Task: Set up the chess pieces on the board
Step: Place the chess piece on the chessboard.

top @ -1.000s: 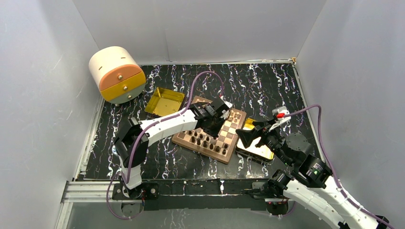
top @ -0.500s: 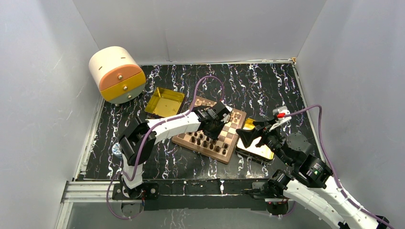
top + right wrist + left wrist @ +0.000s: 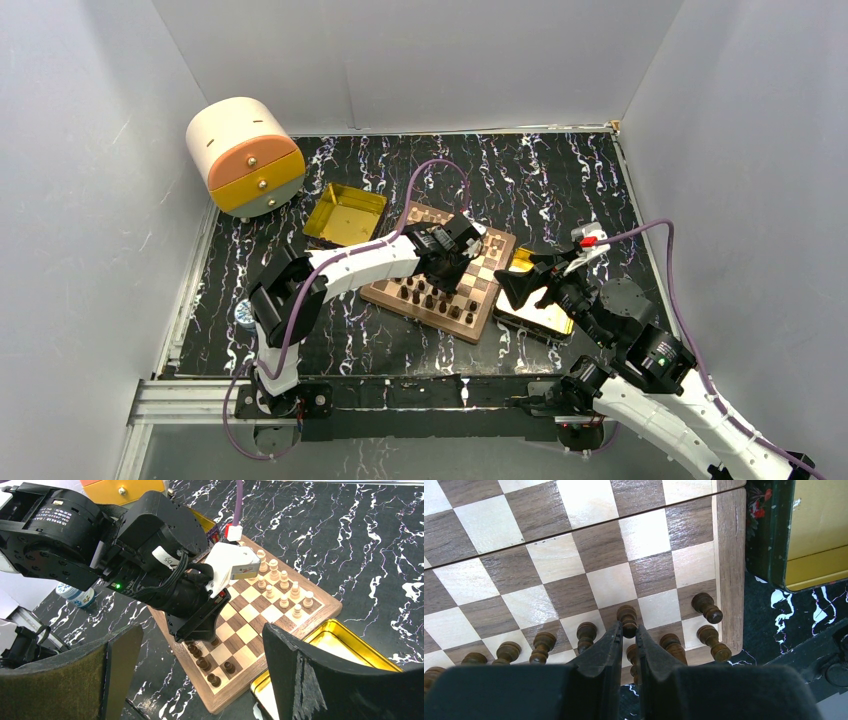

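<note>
The board (image 3: 482,277) lies mid-table, with dark pieces (image 3: 430,298) in its near rows and light pieces (image 3: 492,243) in its far rows. My left gripper (image 3: 447,274) is low over the near rows. In the left wrist view it (image 3: 627,630) is shut on a dark pawn (image 3: 627,616) that stands upright on a dark square of the board (image 3: 549,555). Other dark pieces (image 3: 706,607) stand beside it. My right gripper (image 3: 525,285) is open and empty. It hangs above the board's right side, and its fingers (image 3: 310,680) frame the board (image 3: 260,615).
A gold tray (image 3: 545,318) lies against the board's right edge and also shows in the wrist views (image 3: 350,645) (image 3: 819,530). A second gold tray (image 3: 345,213) sits at the back left. A round drawer unit (image 3: 245,155) stands in the far left corner.
My left gripper has moved down slightly since one second ago, then held still. The right arm has not moved.
</note>
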You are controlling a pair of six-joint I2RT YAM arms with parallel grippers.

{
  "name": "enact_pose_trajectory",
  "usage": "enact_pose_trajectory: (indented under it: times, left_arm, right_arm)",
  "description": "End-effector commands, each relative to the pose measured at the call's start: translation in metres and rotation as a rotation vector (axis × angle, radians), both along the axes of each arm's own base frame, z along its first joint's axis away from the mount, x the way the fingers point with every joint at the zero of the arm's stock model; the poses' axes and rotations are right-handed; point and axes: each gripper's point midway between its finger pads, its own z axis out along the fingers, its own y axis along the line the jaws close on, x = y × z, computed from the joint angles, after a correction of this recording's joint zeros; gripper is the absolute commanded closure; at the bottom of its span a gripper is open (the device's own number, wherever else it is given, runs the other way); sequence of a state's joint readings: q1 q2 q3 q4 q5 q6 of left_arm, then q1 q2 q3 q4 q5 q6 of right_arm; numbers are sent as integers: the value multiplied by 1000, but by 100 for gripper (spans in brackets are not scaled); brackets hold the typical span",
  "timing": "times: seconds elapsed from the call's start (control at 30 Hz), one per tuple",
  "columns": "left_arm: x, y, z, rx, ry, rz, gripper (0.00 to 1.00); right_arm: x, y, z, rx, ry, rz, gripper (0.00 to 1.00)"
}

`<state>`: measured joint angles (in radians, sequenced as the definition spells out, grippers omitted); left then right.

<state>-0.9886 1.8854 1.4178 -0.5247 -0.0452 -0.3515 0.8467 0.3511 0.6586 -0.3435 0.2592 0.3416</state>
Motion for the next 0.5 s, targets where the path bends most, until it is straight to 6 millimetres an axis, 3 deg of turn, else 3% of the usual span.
enact_pose_trajectory:
  times: [0.0,0.47]
  left_arm:
    - [-3,6,11,13,-9,1,100]
    - [3,0,27,-6,-35,-2,100]
  right_arm:
    - [-3,-2,29,71,-50,3,1]
    - [-2,4,25,56,-44,21,1]
